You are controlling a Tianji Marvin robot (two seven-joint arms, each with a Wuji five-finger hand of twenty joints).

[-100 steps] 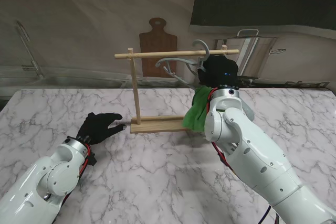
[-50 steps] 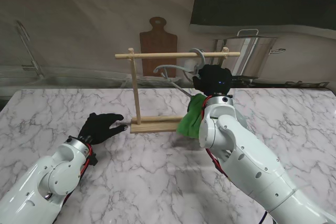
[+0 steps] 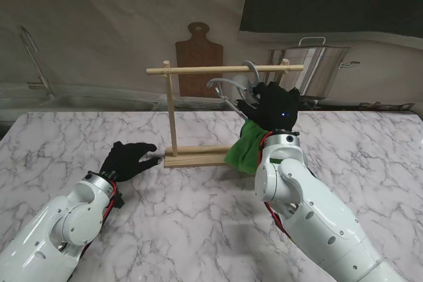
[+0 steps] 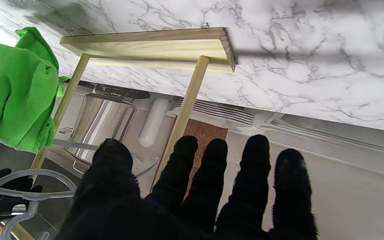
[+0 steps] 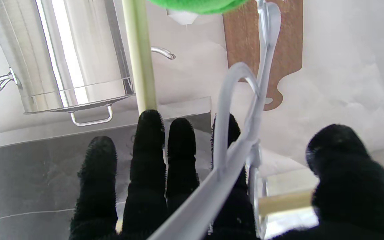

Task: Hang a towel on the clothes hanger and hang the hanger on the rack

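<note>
A wooden rack (image 3: 170, 113) stands at the middle of the marble table, its base (image 4: 145, 46) flat on the top. The grey hanger (image 3: 225, 84) is tilted, with its hook (image 3: 252, 68) over the rack's top bar. A green towel (image 3: 243, 151) hangs bunched from the hanger's lower end. My right hand (image 3: 274, 107) is up at the hanger, fingers straight and thumb apart. The hanger's arm (image 5: 225, 110) lies across the index finger, not pinched. My left hand (image 3: 129, 158) is held open above the table, fingertips (image 4: 185, 146) toward the base's left end.
A steel pot (image 3: 310, 64) and a wooden cutting board (image 3: 197, 57) stand against the back wall behind the rack. A tap (image 3: 33, 57) rises at the far left. The table's back edge runs just behind the rack.
The hanger's hook has come down from above the bar onto it. My right hand swung left, then back right, and its fingers have spread. The left hand stayed put.
</note>
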